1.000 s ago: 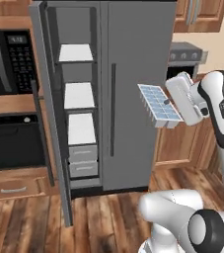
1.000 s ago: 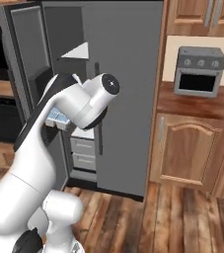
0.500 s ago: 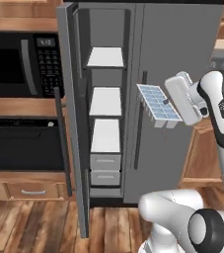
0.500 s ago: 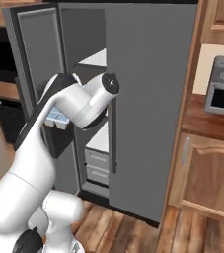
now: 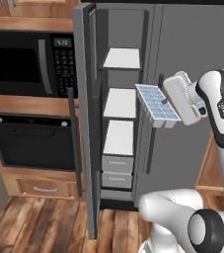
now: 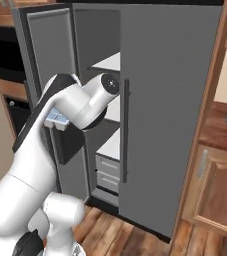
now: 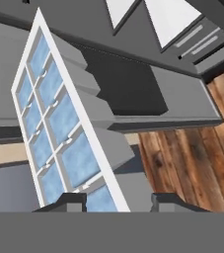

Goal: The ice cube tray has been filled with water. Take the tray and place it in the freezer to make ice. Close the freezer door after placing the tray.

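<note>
My gripper (image 7: 114,202) is clamped on the near end of the ice cube tray (image 5: 157,104), holding it in the air, its water (image 7: 64,120) pale blue. The tray hangs just right of the freezer (image 5: 119,106), whose freezer door (image 5: 86,113) stands wide open at the left.

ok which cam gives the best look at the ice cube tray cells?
Hand view: the ice cube tray runs close across the frame, its blue cells distinct, one end between the fingers. Left base view shows the whole tray, smaller, beside the open freezer. Right base view shows just an edge behind the arm.
</note>
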